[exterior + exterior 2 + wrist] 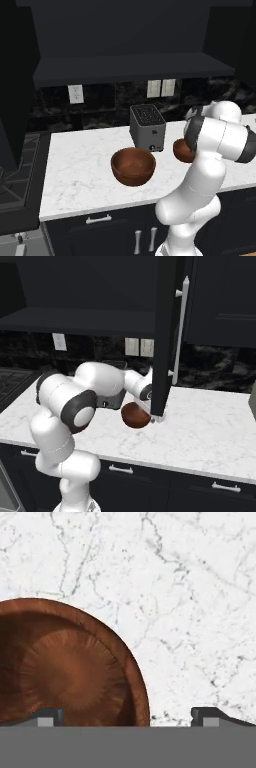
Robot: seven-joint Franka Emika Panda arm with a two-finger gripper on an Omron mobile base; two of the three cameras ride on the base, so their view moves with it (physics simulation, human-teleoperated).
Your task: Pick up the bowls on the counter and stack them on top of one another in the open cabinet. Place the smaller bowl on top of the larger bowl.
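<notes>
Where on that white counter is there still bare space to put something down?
Bare marble lies on the counter between the stove edge and the larger bowl, and right of the cabinet door. It's crowded around the toaster, smaller bowl and arm.

Both bowls are reddish-brown with a woody grain: the larger bowl and the smaller bowl. The bench is white marble-look with faint grey veins. Toaster is dark grey, open cabinet charcoal, the arm white with dark joints.
</notes>
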